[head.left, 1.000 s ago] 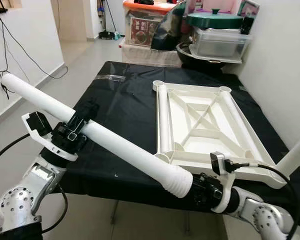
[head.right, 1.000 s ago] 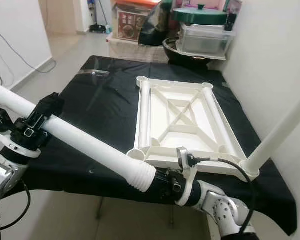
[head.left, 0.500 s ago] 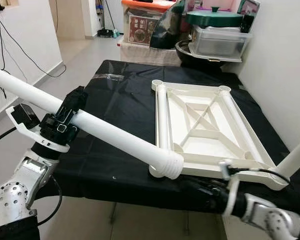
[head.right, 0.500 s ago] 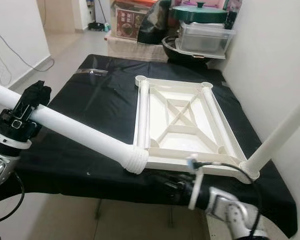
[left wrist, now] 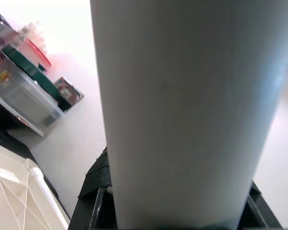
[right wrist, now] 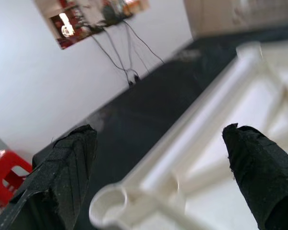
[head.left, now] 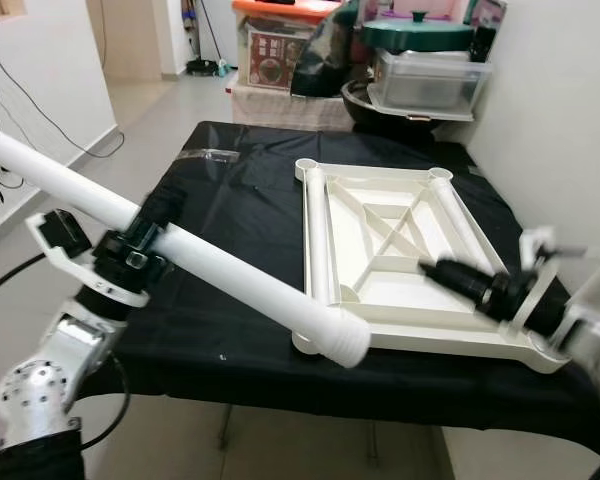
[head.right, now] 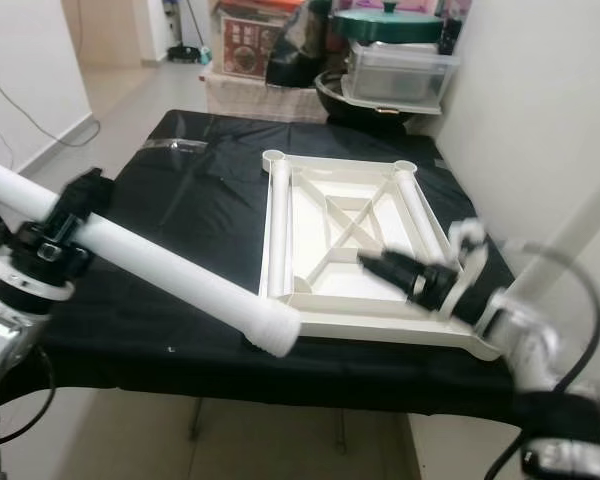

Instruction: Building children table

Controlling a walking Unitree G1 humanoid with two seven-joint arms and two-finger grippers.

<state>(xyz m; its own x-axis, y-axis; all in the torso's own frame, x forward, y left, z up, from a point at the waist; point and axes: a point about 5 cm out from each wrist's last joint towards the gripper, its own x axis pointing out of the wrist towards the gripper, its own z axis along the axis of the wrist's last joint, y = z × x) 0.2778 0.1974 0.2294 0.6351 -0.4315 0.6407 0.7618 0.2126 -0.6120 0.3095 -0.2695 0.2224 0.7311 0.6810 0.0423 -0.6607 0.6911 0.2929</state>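
White table leg: clamped mid-length by the left gripper, threaded end just beside the near-left corner socket of the upturned tabletop on the black bench. Right gripper: empty, fingers spread, above the tabletop. Risk: slanted leg could miss the socket, shoving the tabletop.

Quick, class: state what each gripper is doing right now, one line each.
Left gripper: closed on the white table leg.
Right gripper: jaws open, empty, above the upturned tabletop.
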